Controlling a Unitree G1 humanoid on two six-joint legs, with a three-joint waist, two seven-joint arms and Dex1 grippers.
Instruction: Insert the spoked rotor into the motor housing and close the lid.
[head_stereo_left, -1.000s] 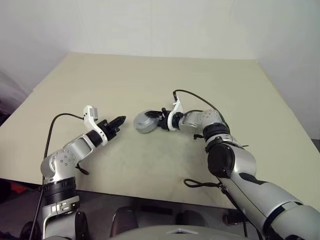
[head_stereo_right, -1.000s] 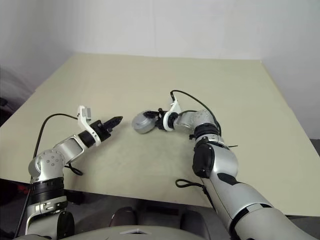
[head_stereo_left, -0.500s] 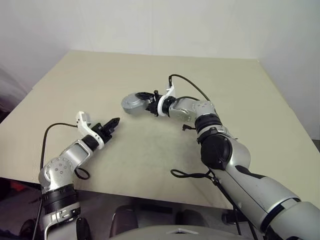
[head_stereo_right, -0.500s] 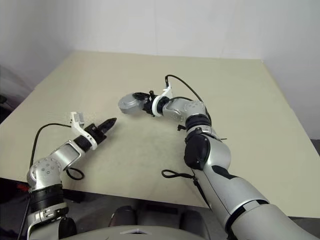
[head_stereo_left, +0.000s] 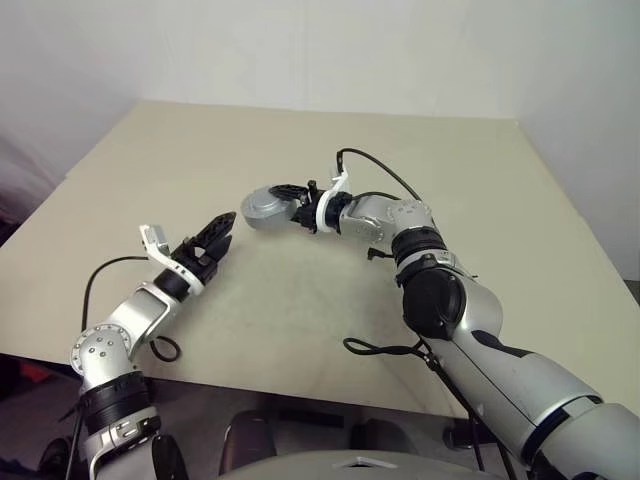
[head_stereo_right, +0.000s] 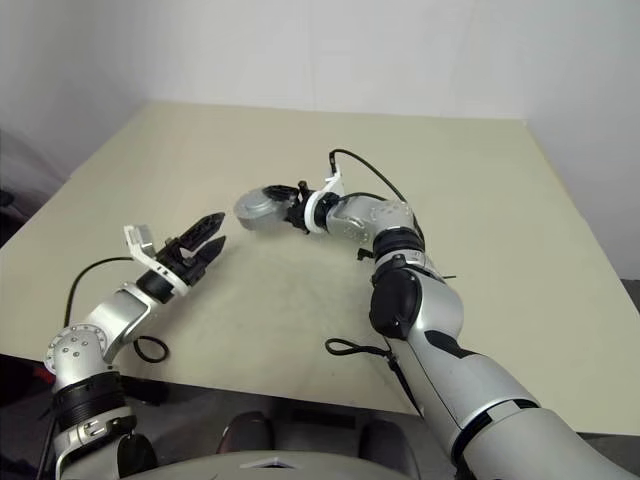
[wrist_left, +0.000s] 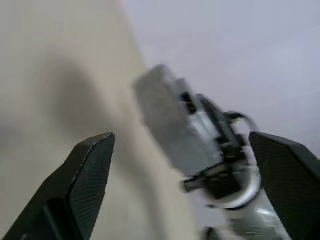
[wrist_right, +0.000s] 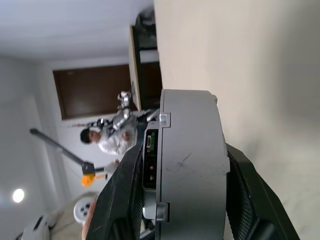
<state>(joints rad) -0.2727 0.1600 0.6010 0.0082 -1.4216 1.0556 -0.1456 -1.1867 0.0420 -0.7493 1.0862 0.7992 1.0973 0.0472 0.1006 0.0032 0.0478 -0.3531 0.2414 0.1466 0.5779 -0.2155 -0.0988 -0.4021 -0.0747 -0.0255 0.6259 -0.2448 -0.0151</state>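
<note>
Head views: right gripper (head_stereo_left: 285, 200) clamps round grey motor housing (head_stereo_left: 262, 208) by its edge, lifted clear above table (head_stereo_left: 480, 200), flat faces roughly level. Left gripper (head_stereo_left: 210, 237) nearer robot than housing, just beside it, fingers spread wide, empty, tips aimed at housing.

Left wrist view: housing (wrist_left: 167, 127) straight ahead between parted fingers (wrist_left: 92, 165), apart from both.

Right wrist view: housing (wrist_right: 187, 165) edge-on, fingers (wrist_right: 125, 190) pressing both sides. Bare tabletop all round housing; judged ample room for handover.
</note>
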